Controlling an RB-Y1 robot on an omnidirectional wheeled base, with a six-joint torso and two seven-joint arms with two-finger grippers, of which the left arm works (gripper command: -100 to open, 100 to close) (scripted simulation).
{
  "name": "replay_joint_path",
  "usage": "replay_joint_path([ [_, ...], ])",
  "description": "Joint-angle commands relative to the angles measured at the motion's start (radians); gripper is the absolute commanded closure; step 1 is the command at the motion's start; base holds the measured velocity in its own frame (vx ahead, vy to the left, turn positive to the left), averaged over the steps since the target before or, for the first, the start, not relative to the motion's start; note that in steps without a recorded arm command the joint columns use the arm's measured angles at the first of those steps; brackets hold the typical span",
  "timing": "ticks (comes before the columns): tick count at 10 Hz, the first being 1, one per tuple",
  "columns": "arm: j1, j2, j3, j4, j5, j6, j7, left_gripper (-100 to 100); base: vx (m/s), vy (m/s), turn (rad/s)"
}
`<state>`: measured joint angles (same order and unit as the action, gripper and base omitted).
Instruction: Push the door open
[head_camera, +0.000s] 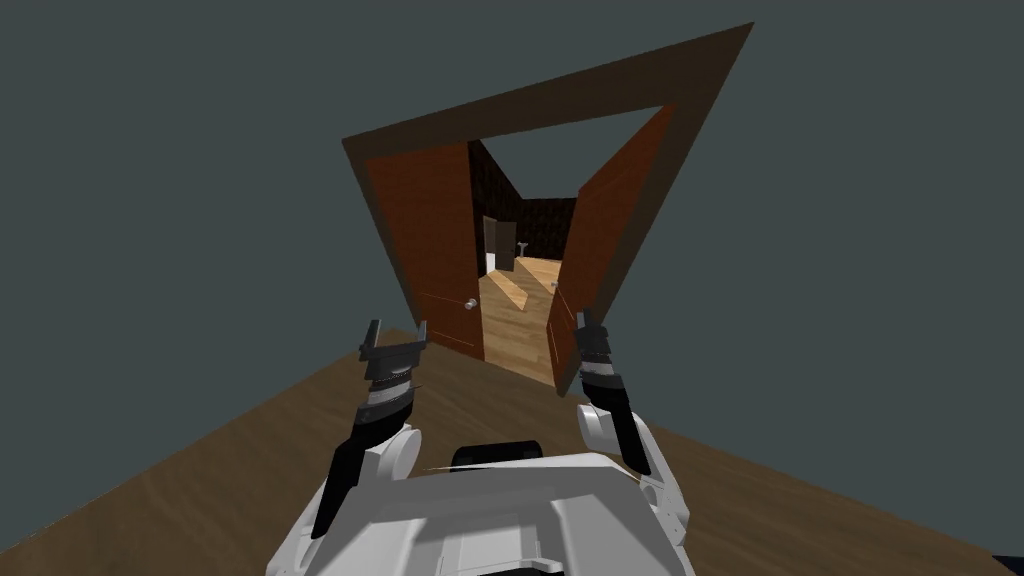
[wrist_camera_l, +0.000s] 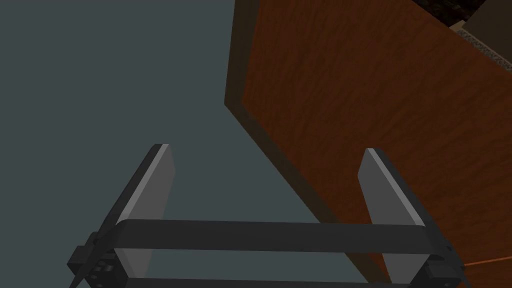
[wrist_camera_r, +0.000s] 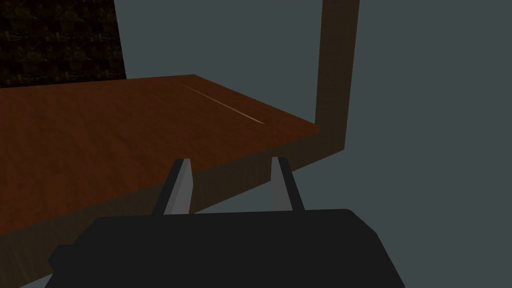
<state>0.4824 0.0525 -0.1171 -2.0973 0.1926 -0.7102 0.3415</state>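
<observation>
A reddish-brown double door sits in a dark brown frame (head_camera: 540, 100). Its left leaf (head_camera: 425, 240), with a small round knob (head_camera: 470, 303), stands nearly in line with the frame. The right leaf (head_camera: 610, 250) is swung away from me, leaving a gap in the middle. My left gripper (head_camera: 395, 335) is open in front of the left leaf's lower part, with the leaf (wrist_camera_l: 360, 90) beyond its fingertips (wrist_camera_l: 267, 150). My right gripper (head_camera: 588, 322) is in front of the frame's right side. Its fingers (wrist_camera_r: 231, 161) stand apart with nothing between them, short of the frame and the leaf.
Dark grey-green wall (head_camera: 180, 200) spreads on both sides of the doorway. I stand on a brown wooden floor (head_camera: 200, 480). Through the gap, a lighter wooden floor (head_camera: 520, 310) runs to dark walls and another doorway (head_camera: 497, 245).
</observation>
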Motion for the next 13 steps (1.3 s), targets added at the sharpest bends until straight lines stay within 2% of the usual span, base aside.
replay_joint_path([
  [1,0.004,0.011,-0.008,0.044,0.042,-0.020,0.040,-100,0.088,0.115,-0.364],
  [4,0.008,0.021,-0.021,0.099,0.089,-0.046,0.083,-100,0.099,0.095,-0.220],
  [5,0.010,0.027,-0.029,0.138,0.122,-0.065,0.114,-100,0.113,0.120,-0.243],
  [7,0.013,0.033,-0.038,0.177,0.155,-0.083,0.144,-100,0.084,0.115,-0.306],
  [8,0.015,0.038,-0.047,0.216,0.188,-0.102,0.175,-100,0.071,0.103,-0.340],
  [13,0.022,0.050,-0.070,0.317,0.273,-0.149,0.254,-100,0.059,0.104,-0.204],
])
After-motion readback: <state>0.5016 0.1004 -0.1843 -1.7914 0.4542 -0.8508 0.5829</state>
